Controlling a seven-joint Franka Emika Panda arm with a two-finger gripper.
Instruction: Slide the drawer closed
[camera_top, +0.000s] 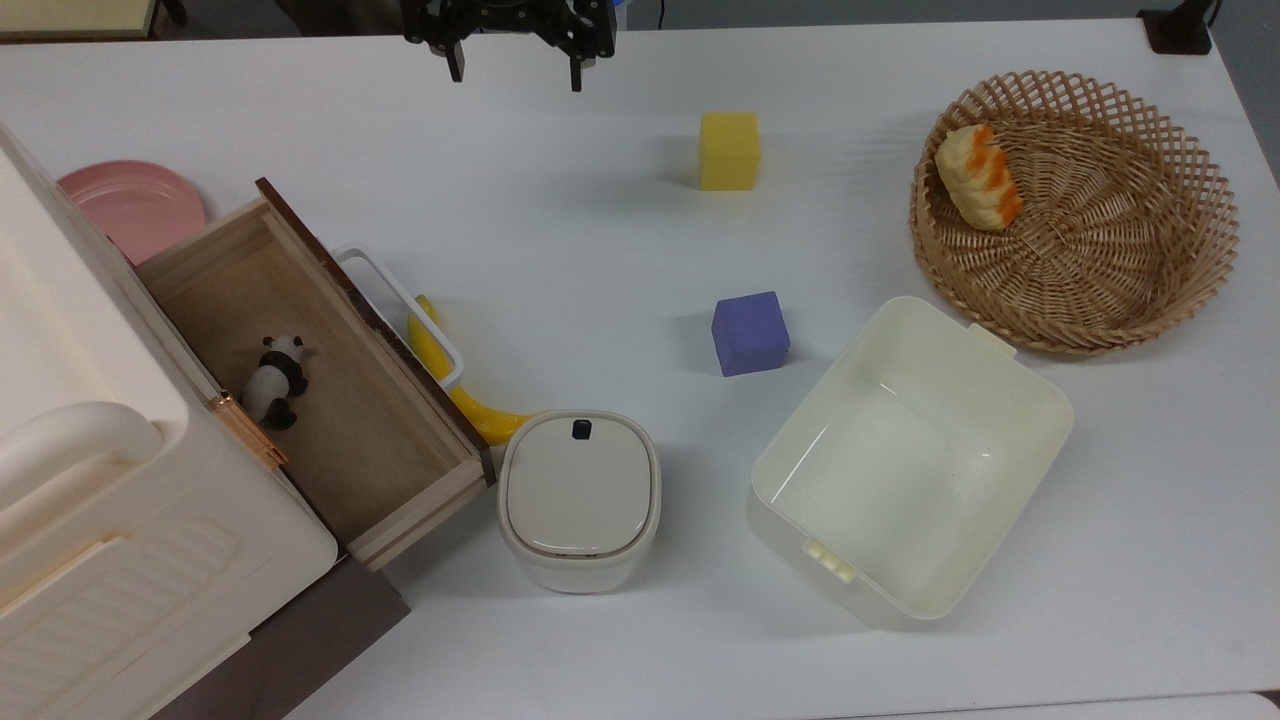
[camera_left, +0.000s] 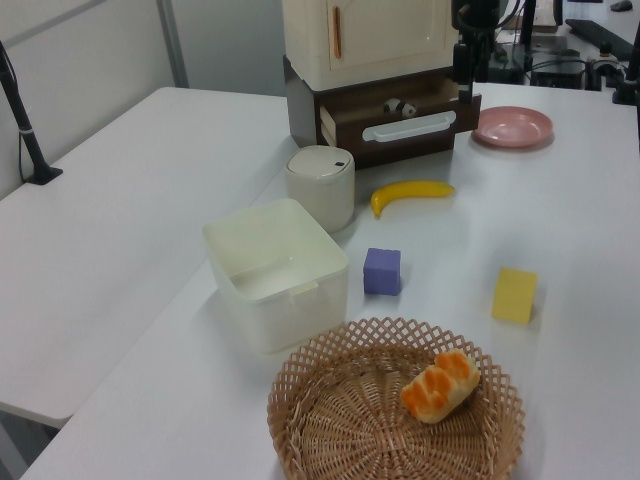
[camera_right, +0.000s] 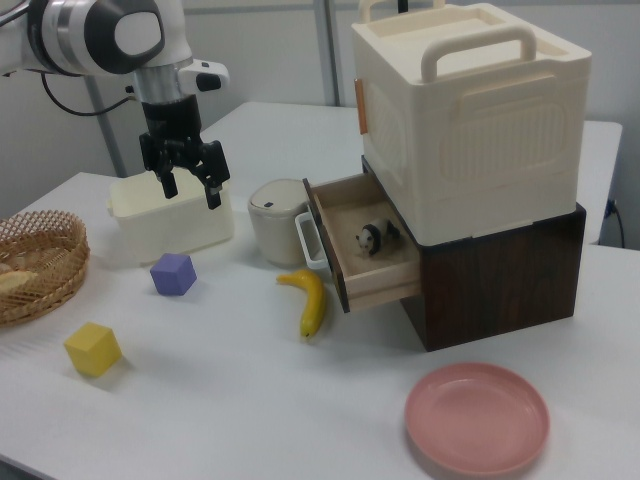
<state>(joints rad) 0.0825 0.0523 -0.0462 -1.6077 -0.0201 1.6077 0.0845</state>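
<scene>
The drawer (camera_top: 350, 430), a shallow light-wood box with a dark brown front and a white loop handle (camera_top: 398, 298), stands pulled out of the cream cabinet (camera_top: 90, 500) at the top view's left. A small panda figure (camera_top: 273, 380) lies inside it. The drawer (camera_right: 372, 268) also shows open in the right view and, in the left view, the drawer (camera_left: 400, 122) faces the table. My gripper (camera_top: 517, 72) hangs open and empty at the far table edge, well away from the drawer. In the right view the gripper (camera_right: 190, 188) hovers above the table near the cream tub.
A banana (camera_top: 455, 390) lies against the drawer front, partly under the handle. A lidded white bin (camera_top: 578, 495) stands by the drawer's near corner. Also here are a cream tub (camera_top: 905, 480), purple cube (camera_top: 750, 333), yellow block (camera_top: 729, 150), basket (camera_top: 1100, 270) with bread (camera_top: 978, 178), and pink plate (camera_top: 130, 205).
</scene>
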